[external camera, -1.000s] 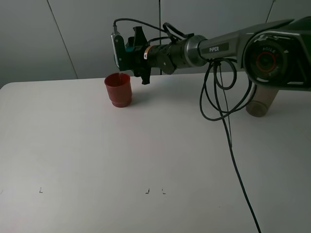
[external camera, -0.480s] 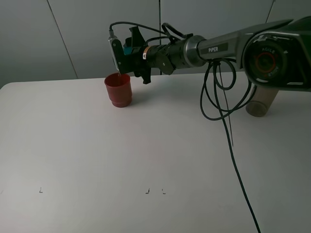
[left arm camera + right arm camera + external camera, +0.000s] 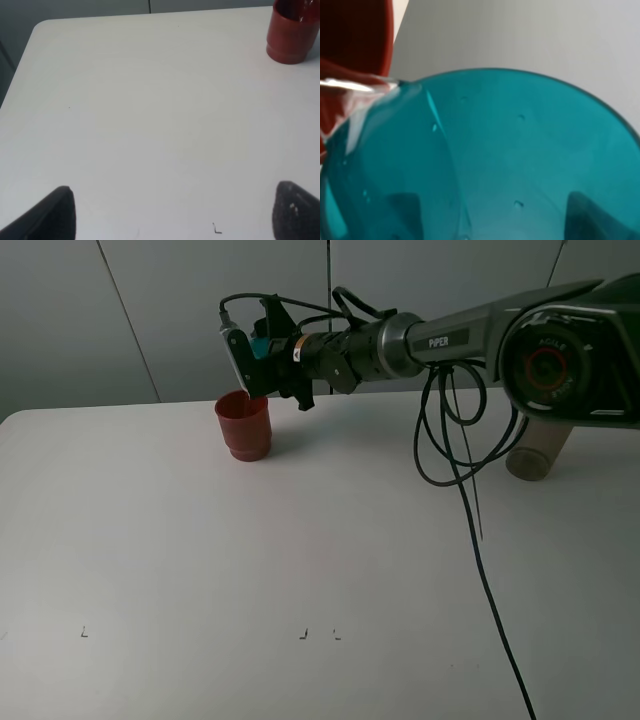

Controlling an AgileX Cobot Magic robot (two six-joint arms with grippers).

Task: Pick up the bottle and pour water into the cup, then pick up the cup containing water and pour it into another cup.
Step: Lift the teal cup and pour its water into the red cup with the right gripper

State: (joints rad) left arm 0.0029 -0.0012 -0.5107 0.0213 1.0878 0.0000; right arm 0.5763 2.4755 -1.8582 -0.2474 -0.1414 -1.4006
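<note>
- Since the earlier frame, the right gripper (image 3: 262, 348) tipped the teal cup (image 3: 485, 160) further, so water ran into the red cup (image 3: 243, 424).
- Its fingers stayed clamped on the teal cup; the left gripper's fingers (image 3: 55, 212) stood apart, idle.

a wide white matte table (image 3: 250, 560) fills the scene, with small dark corner marks (image 3: 303, 635) printed near its front. flat grey wall panels (image 3: 180, 310) stand behind its far edge.

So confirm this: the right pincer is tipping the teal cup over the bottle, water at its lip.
Wrong target. The right pincer is tipping the teal cup over the red cup, not the bottle, which stands apart behind the arm. The right wrist view shows water at the lip, red cup beneath.
</note>
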